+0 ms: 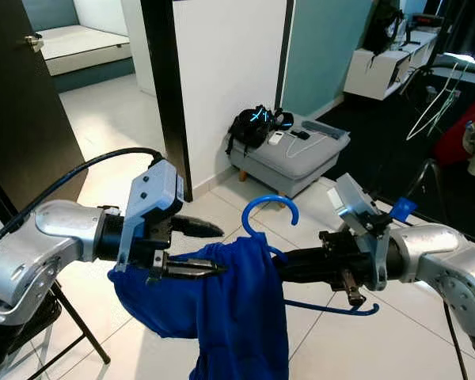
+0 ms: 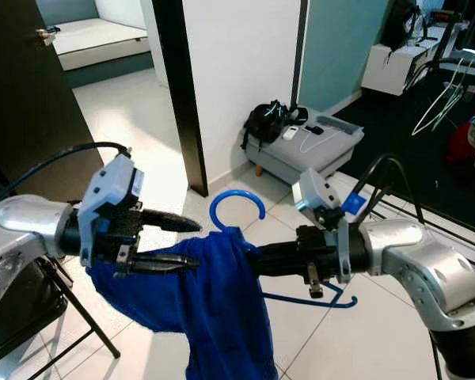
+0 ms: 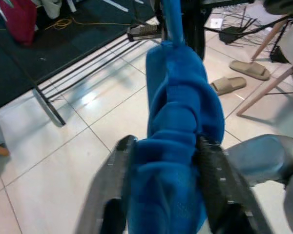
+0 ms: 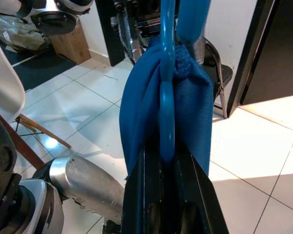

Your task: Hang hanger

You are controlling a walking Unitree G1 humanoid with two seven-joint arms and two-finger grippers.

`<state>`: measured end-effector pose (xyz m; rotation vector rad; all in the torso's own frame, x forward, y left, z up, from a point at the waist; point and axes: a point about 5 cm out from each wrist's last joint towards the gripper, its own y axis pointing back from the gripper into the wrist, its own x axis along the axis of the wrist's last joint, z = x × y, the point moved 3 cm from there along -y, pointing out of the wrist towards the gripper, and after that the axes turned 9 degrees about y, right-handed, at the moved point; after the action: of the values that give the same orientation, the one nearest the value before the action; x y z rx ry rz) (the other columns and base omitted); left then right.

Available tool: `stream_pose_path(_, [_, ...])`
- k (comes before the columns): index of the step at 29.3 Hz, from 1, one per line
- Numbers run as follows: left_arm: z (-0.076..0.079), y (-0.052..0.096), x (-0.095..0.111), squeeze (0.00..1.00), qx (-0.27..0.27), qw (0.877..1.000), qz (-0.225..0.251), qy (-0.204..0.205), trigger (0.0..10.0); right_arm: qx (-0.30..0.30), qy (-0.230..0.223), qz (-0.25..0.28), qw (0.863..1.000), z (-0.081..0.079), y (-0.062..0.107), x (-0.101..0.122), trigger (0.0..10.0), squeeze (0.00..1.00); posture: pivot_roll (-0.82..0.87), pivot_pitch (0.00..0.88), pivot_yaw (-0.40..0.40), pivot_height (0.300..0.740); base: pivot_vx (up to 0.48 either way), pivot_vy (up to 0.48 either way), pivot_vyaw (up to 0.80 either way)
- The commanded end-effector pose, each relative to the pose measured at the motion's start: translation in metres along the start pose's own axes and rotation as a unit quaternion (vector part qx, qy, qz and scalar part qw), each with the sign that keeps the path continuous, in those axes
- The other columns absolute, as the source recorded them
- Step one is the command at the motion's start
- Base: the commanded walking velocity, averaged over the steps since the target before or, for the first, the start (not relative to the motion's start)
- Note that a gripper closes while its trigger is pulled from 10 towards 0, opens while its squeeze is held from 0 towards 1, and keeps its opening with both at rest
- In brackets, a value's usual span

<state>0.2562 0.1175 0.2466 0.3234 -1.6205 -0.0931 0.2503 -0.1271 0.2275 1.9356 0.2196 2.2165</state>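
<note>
A: Left eye view?
B: One blue hanger [image 1: 271, 207], hook up, at centre, draped with one blue garment [image 1: 237, 317]. Left gripper [image 1: 210, 249] at nine o'clock of the hook, fingers apart, lower finger buried in the cloth. Right gripper [image 1: 289, 265] at three o'clock, clamped on the hanger under the cloth; fingertips hidden by the cloth. One grey footstool [image 1: 301, 158] at twelve o'clock, with one black bag [image 1: 253, 127] on top. One white empty hanger [image 1: 435, 107] at two o'clock.

A: Right eye view?
B: Same scene. Hanger hook free in the air, well apart from any rail. One black folding chair [image 2: 59, 313] at eight o'clock.

A: Left wrist view?
B: Two black fingers [image 3: 115, 180] spread apart, a bunch of blue cloth between them, touching both. Two beige slippers [image 3: 237, 78] on the tiled floor [image 3: 49, 146] beyond.

A: Right wrist view?
B: Jaws clamped on the hanger's blue bar, cloth hanging on both sides of it.

A: Progress?
B: Probably early to middle: hanger lifted and held by the right gripper only, garment on it. Left to do, judging by this: reach a rail, set the hook over it, let go. No rail clearly identifiable near the hook; a dark frame at three o'clock of the scene, too unclear to name.
</note>
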Motion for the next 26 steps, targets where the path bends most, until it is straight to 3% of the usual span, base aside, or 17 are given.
stream_pose_path(1, [0.0028, 0.0004, -0.0122, 0.0, -0.009, 0.999, -0.027, 0.026, 0.0, 0.01, 0.032, 0.019, 0.999, -0.0023, -0.0019, 0.0144, 10.0, 0.0, 0.04, 0.0, 0.017, 0.74, 0.0, 0.0, 0.0])
stream_pose_path(21, [0.0009, 0.0028, -0.0101, 0.0, -0.012, 0.999, -0.028, 0.017, 0.0, -0.004, 0.039, 0.027, 0.999, 0.0023, -0.0035, 0.0183, 10.0, 0.0, 0.04, 0.0, 0.02, 0.74, 0.0, 0.0, 0.0])
stream_pose_path(24, [0.0009, 0.0029, -0.01, 0.0, -0.012, 0.999, -0.029, 0.017, 0.0, -0.006, 0.039, 0.029, 0.999, 0.0031, -0.0035, 0.0188, 10.0, 0.04, 0.04, 0.0, 0.02, 0.74, 0.0, 0.0, 0.0])
stream_pose_path(25, [0.0009, 0.003, -0.0099, 0.0, -0.013, 0.999, -0.029, 0.016, 0.0, -0.007, 0.039, 0.031, 0.999, 0.0035, -0.0034, 0.0193, 10.0, 0.2, 0.04, 0.0, 0.021, 0.74, 0.0, 0.0, 0.0])
stream_pose_path(26, [0.0009, 0.003, -0.0099, 0.0, -0.013, 0.999, -0.029, 0.016, 0.0, -0.007, 0.039, 0.031, 0.999, 0.0035, -0.0034, 0.0193, 10.0, 0.2, 0.04, 0.0, 0.021, 0.74, 0.0, 0.0, 0.0])
